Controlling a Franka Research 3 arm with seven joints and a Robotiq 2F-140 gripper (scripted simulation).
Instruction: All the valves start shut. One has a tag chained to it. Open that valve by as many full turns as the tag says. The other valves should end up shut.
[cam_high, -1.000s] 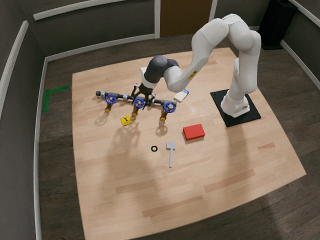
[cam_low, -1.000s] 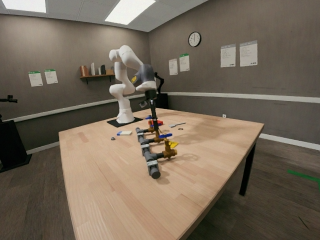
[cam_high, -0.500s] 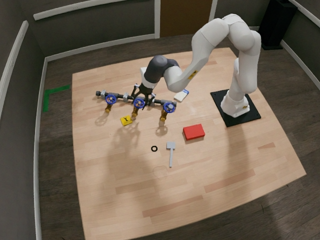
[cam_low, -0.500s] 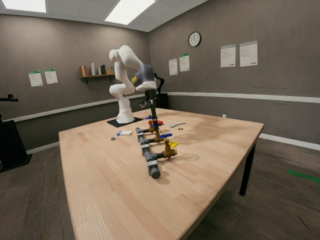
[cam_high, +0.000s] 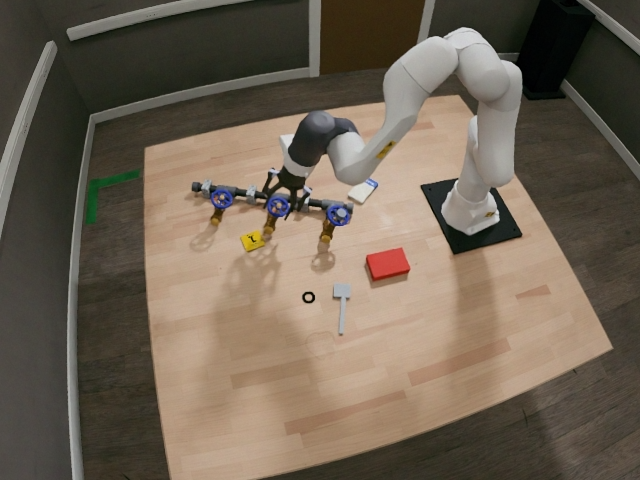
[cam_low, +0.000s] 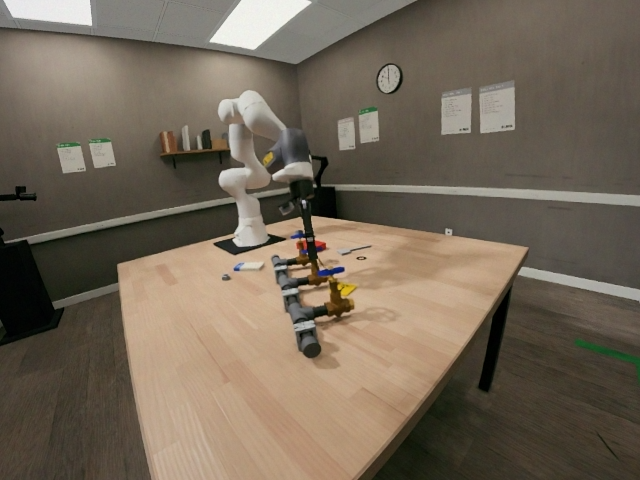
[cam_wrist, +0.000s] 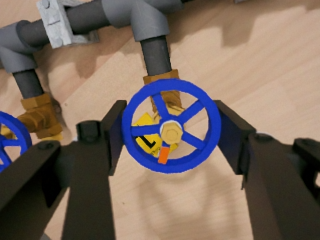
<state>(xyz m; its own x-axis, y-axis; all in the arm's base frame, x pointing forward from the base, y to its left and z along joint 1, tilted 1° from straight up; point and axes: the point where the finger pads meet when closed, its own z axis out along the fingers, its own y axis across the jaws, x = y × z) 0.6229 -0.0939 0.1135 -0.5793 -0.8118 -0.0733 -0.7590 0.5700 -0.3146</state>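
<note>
A grey pipe (cam_high: 237, 192) (cam_low: 289, 299) (cam_wrist: 95, 15) on the table carries three brass valves with blue handwheels. My gripper (cam_high: 279, 202) (cam_low: 310, 242) (cam_wrist: 168, 115) is shut on the middle handwheel (cam_high: 282, 206) (cam_wrist: 172, 131), one finger pad on each side of its rim. An orange mark on the wheel points down in the wrist view. The yellow tag (cam_high: 252, 240) (cam_low: 346, 288) (cam_wrist: 145, 131) lies on the table under the middle valve. The left handwheel (cam_high: 221, 191) (cam_wrist: 9, 141) and the right handwheel (cam_high: 339, 213) stand free.
A red block (cam_high: 387, 263), a grey hammer-shaped tool (cam_high: 341, 304) and a small black ring (cam_high: 306, 301) lie in front of the valves. A white and blue block (cam_high: 362, 191) (cam_low: 248, 266) lies behind the pipe. The arm's black base plate (cam_high: 470, 217) is at the right.
</note>
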